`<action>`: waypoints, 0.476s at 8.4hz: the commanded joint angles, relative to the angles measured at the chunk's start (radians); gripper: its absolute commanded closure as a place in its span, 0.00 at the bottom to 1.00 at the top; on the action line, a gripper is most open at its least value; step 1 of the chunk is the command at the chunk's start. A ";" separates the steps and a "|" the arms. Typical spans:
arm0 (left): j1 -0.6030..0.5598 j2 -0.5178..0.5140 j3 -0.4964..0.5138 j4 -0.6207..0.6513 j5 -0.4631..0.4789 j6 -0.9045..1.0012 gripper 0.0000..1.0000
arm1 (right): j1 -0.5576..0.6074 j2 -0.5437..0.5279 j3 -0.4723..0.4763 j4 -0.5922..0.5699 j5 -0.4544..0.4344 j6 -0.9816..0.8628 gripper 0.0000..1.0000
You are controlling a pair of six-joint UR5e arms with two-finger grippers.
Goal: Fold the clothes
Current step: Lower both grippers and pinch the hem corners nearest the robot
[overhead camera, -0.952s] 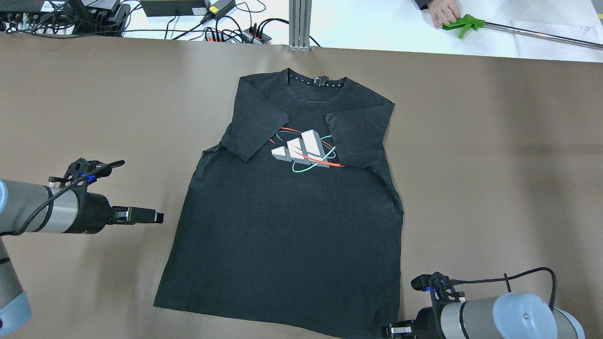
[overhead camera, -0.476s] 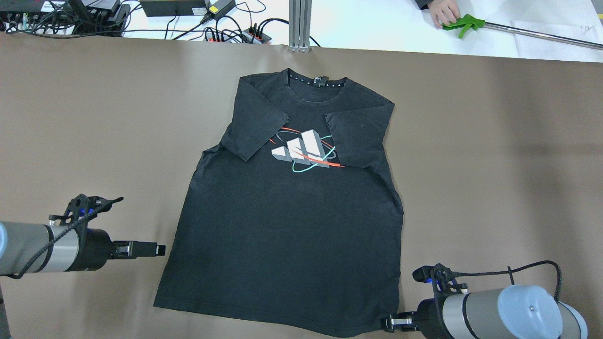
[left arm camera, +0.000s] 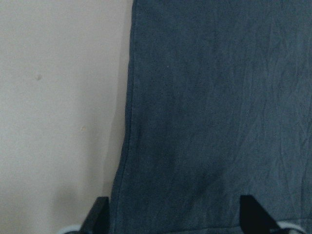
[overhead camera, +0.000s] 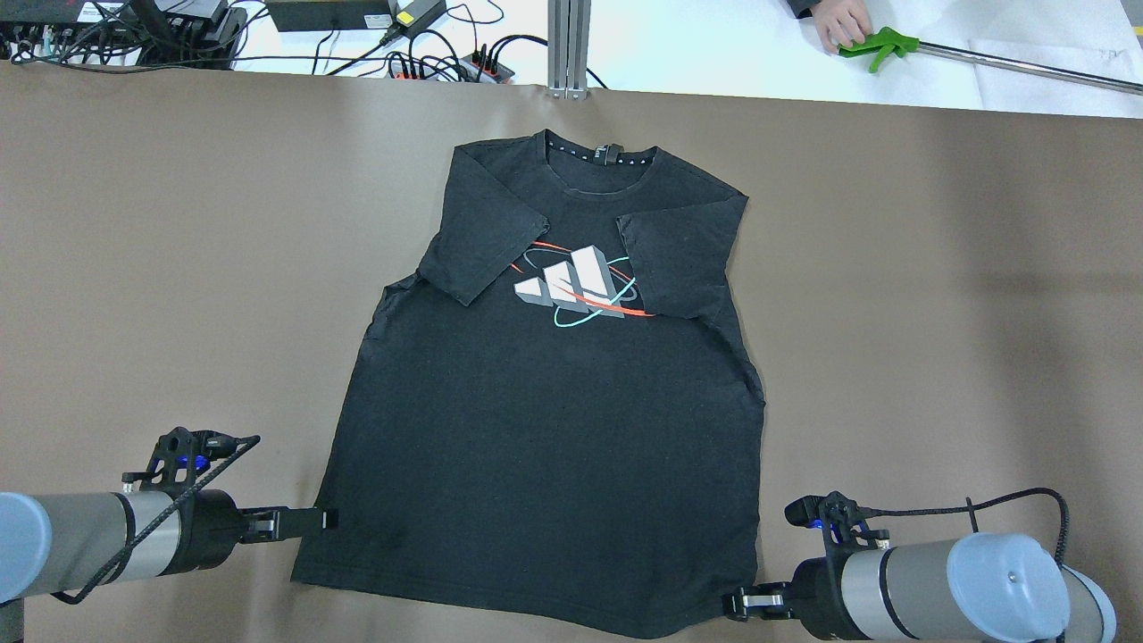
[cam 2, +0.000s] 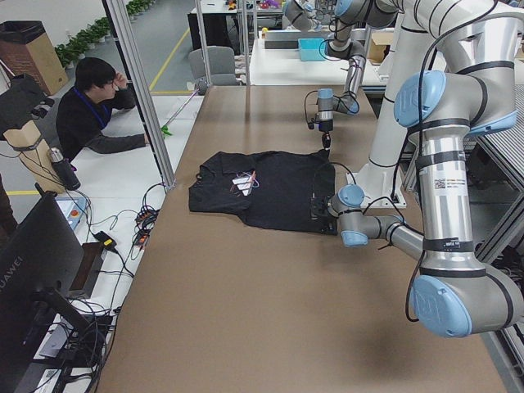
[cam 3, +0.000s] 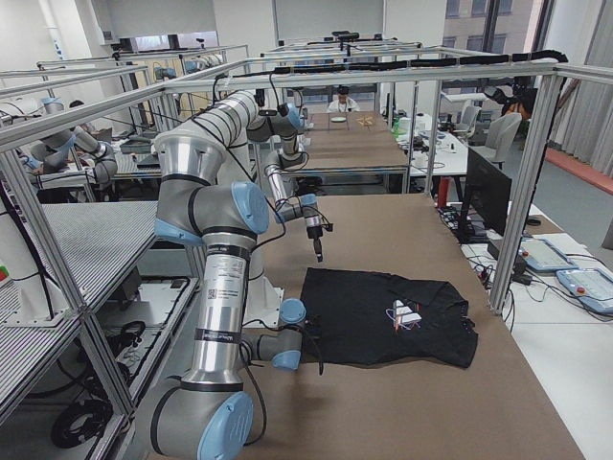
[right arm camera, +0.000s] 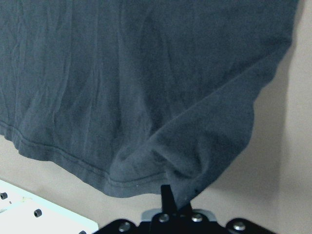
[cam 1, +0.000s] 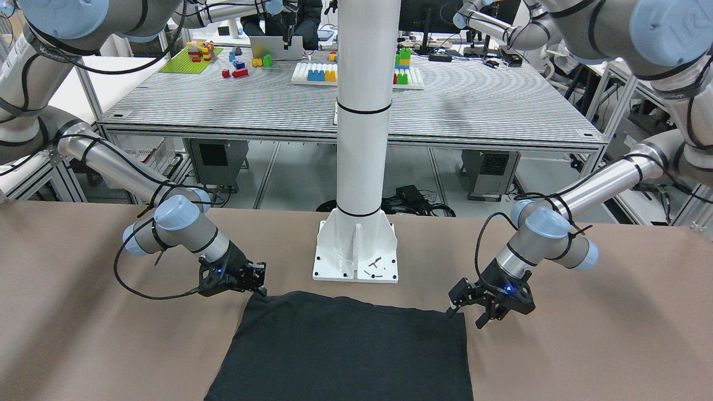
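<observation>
The clothes are one black T-shirt (overhead camera: 545, 429) with a white, red and teal chest logo. It lies flat on the brown table with both sleeves folded in. My left gripper (overhead camera: 326, 518) is open at the shirt's left side edge near the hem. In the left wrist view its fingers (left arm camera: 100, 217) stand wide apart over the fabric edge (left arm camera: 204, 122). My right gripper (overhead camera: 734, 605) is shut on the shirt's near right hem corner, where the cloth puckers (right arm camera: 165, 165). In the front-facing view the left gripper (cam 1: 465, 317) and the right gripper (cam 1: 259, 289) sit at the hem's two corners.
The robot's white pedestal (cam 1: 356, 250) stands just behind the hem. An operator's hand holds a green-handled pole (overhead camera: 880, 43) beyond the table's far edge. Cables and power strips (overhead camera: 446, 62) lie at the far left. An aluminium post (overhead camera: 569, 45) stands at the far middle.
My left arm has moved along the shirt's left side toward the hem, and its tip now reaches the shirt's edge. My right gripper has stayed at the hem corner.
</observation>
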 commanded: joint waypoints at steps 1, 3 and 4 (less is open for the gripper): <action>0.052 0.015 0.004 0.002 0.062 -0.013 0.06 | 0.000 0.010 -0.001 -0.001 -0.001 0.001 1.00; 0.086 0.015 0.034 0.002 0.094 -0.017 0.06 | 0.002 0.014 -0.001 -0.001 0.000 0.001 1.00; 0.099 0.012 0.047 0.000 0.099 -0.018 0.06 | 0.000 0.016 -0.001 -0.001 -0.001 0.001 1.00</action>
